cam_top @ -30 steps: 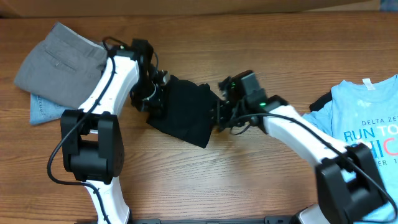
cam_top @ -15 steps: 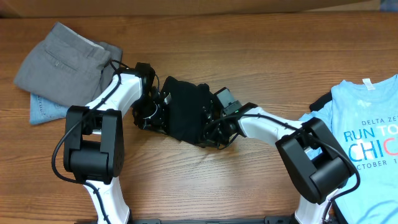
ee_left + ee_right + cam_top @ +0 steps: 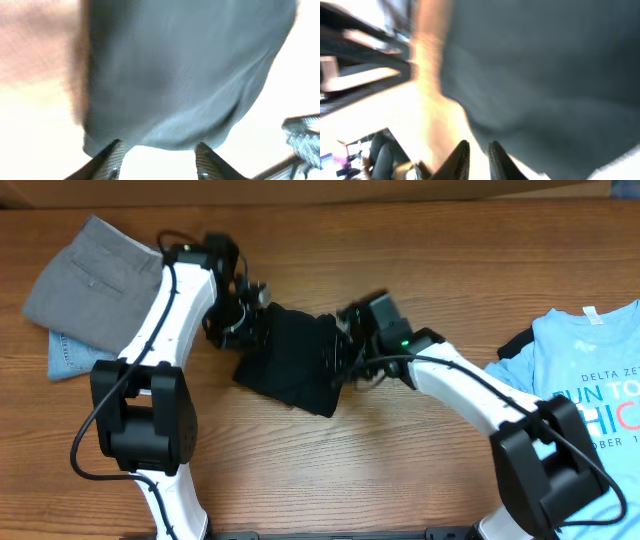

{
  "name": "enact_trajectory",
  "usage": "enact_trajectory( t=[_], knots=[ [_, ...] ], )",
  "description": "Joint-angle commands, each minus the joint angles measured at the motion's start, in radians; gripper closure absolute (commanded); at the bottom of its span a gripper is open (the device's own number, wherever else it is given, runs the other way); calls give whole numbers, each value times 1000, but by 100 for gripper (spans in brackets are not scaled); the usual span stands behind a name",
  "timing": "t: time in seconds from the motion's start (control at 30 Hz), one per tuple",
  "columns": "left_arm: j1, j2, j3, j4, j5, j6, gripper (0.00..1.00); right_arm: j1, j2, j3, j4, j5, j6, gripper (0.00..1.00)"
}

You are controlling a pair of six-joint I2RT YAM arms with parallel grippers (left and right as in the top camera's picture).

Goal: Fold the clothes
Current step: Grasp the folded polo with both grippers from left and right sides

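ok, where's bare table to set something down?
Free: far strip of table between black T-shirt and blue T-shirt; near strip between the arm bases. Crowded: centre, left gripper and right gripper at the black shirt; grey trousers far-left.

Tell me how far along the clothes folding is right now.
Done: the gray pants lie folded on a blue denim piece at the left. In hand: the black garment is a compact fold in the middle, with the left end effector open at its edge and the right end effector nearly closed beside it; whether it grips cloth is unclear. Left: the light blue T-shirt lies unfolded at the right.
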Motion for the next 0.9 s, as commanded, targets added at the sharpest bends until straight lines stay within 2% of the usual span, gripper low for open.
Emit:
enact_trajectory(
  t=[0.0, 0.17, 0.3, 0.5, 0.63, 0.7, 0.87],
  knots=[
    [5, -32, 41, 63, 4, 10, 45, -24, -21, 23, 51, 81, 15, 81],
    [4, -7, -16, 249, 3, -25, 52, -34, 17, 23, 111, 227, 43, 81],
    [4, 17, -98, 357, 16, -48, 62, -37, 79, 23, 135, 298, 43, 83],
    [5, 32, -199, 401, 28, -47, 68, -57, 172, 23, 138, 297, 56, 89],
    [10, 31, -209, 391, 0, -48, 78, -62, 224, 23, 82, 318, 61, 94],
    [13, 30, -205, 398, 2, -69, 72, -62, 237, 23, 37, 344, 62, 94],
    [23, 24, -146, 362, -1, -81, 67, -62, 206, 24, -25, 346, 53, 92]
  ],
)
